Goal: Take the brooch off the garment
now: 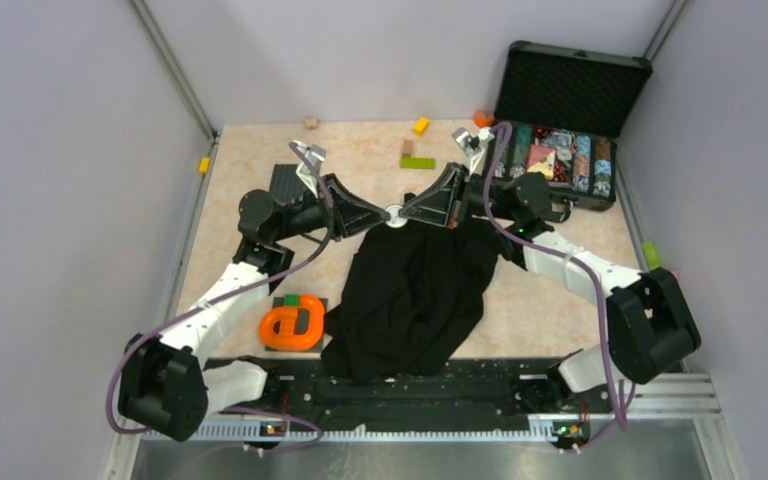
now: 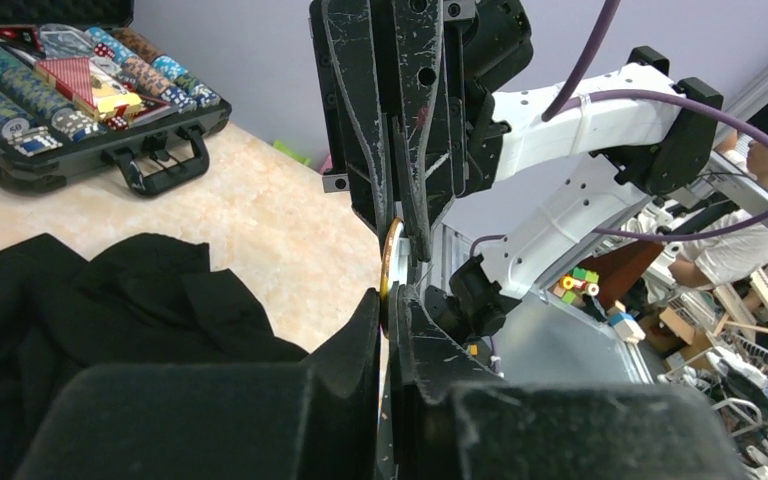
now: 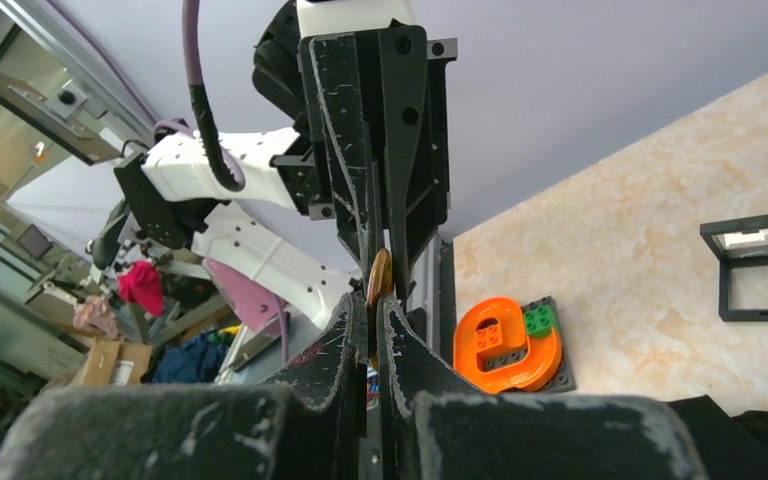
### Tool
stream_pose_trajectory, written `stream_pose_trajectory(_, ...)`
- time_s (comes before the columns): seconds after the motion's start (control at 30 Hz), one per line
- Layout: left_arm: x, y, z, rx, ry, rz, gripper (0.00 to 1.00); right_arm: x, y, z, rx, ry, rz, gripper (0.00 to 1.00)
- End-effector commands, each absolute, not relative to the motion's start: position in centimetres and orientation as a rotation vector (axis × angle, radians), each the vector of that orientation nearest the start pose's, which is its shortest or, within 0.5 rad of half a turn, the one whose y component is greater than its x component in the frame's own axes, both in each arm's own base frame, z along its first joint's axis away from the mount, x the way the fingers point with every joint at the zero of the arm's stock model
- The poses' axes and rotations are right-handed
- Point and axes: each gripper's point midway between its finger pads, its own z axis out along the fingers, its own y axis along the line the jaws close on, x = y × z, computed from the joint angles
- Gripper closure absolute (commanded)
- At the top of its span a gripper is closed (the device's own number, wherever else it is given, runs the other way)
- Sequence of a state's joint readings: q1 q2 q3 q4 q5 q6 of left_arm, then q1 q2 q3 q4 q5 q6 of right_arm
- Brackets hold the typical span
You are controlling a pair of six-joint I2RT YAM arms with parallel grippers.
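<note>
Top external: I'm watching left gripper (image 1: 384, 213) and right gripper (image 1: 408, 212) clamping the brooch (image 1: 395, 213) tip-to-tip at the garment's (image 1: 415, 290) far edge

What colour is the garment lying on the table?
The garment is plain black; the top external view shows it best.

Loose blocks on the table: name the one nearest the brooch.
The flat green block, just beyond the brooch. It is long and low, while the tan block right behind it is a small cube farther off.
</note>
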State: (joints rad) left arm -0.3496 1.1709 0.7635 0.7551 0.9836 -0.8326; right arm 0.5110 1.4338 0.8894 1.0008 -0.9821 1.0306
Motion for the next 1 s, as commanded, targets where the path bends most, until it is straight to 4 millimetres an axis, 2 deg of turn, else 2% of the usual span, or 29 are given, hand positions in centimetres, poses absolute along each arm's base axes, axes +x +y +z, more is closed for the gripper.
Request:
stream_pose_trajectory(0.0, 23.7, -26.0, 35.2, 0.664, 1.404, -1.505, 1.00, 22.4, 32.7, 37.1, -0.772, 1.308, 1.790, 1.00)
stream_pose_trajectory(0.13, 23.7, -26.2, 35.3, 0.645, 1.410, -1.513, 1.00, 22.5, 32.9, 37.0, -0.780, 1.308, 1.781, 0.97)
stream_pose_trajectory(0.2, 23.8, -26.1, 35.5, 0.617, 1.426, -1.517, 1.00, 22.5, 32.7, 37.2, -0.777, 1.292, 1.760, 0.71)
stream_pose_trajectory(0.23, 23.8, -26.0, 35.7, 0.603, 1.419, -1.510, 1.00, 22.7, 32.6, 37.5, -0.761, 1.280, 1.738, 0.33)
stream_pose_trajectory(0.27, 23.9, -25.8, 35.9, 0.574, 1.416, -1.496, 1.00, 22.9, 32.3, 37.5, -0.742, 1.280, 1.712, 0.14)
stream_pose_trajectory(0.3, 24.1, -25.4, 36.1, 0.539, 1.411, -1.470, 1.00, 23.1, 32.2, 37.5, -0.731, 1.277, 1.675, 0.08)
stream_pose_trajectory(0.47, 24.4, -23.9, 36.7, 0.404, 1.384, -1.382, 1.00, 23.8, 31.2, 37.7, -0.677, 1.256, 1.541, 0.06)
stream_pose_trajectory(0.6, 24.0, -23.7, 37.2, 0.344, 1.337, -1.449, 1.00, 23.3, 30.1, 37.2, -0.628, 1.146, 1.458, 0.10)
stream_pose_trajectory(0.67, 23.7, -23.8, 37.5, 0.323, 1.298, -1.488, 1.00, 23.4, 30.4, 36.9, -0.613, 1.133, 1.428, 0.18)
stream_pose_trajectory(0.8, 23.3, -24.5, 37.2, 0.314, 1.276, -1.492, 1.00, 22.3, 32.1, 37.0, -0.626, 1.072, 1.424, 0.22)
stream_pose_trajectory(0.83, 23.2, -24.6, 37.3, 0.317, 1.265, -1.495, 1.00, 22.1, 32.4, 37.1, -0.618, 1.049, 1.422, 0.27)
stream_pose_trajectory(0.9, 23.1, -24.6, 37.4, 0.314, 1.253, -1.502, 1.00, 22.5, 32.7, 37.0, -0.596, 1.045, 1.413, 0.34)
stream_pose_trajectory(0.97, 23.0, -24.7, 37.5, 0.316, 1.245, -1.507, 1.00, 22.7, 32.9, 36.7, -0.596, 1.054, 1.411, 0.35)
